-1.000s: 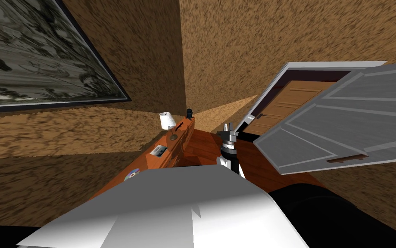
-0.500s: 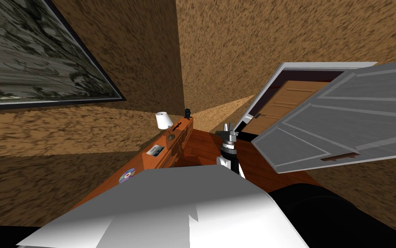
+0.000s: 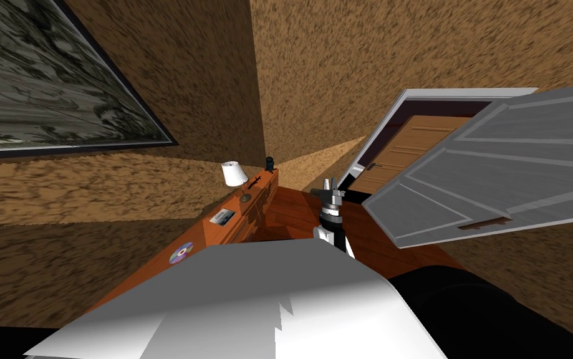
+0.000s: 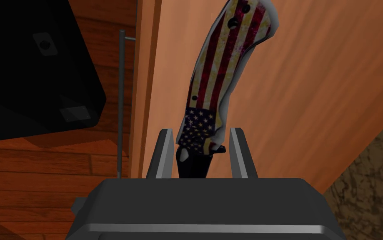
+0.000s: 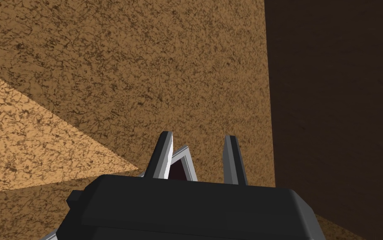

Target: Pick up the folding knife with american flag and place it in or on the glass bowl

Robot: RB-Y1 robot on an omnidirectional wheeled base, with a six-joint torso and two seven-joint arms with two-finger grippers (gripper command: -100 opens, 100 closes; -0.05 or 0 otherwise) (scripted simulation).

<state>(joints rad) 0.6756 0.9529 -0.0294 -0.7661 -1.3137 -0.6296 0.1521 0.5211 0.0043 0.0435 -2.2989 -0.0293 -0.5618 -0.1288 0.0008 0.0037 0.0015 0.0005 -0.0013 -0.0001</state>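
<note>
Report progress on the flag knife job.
Done: the pick looks made. The folding knife sits blade end in between the left gripper's fingers, with the orange wooden dresser top behind it. In hand: the hold on the knife. Left: reaching the glass bowl and setting the knife in or on it.

The knife [image 4: 224, 62] wore red and cream stripes, with white stars on dark blue beside its black blade. The cabinet [image 4: 311, 104] was orange-brown and the floor [image 4: 40, 166] was reddish planks. The walls [image 3: 372, 50] were mottled brown, the door [image 3: 515, 162] plain grey and the lamp [image 3: 234, 174] shade white. The disc [image 3: 181, 253] shimmered purple.
</note>
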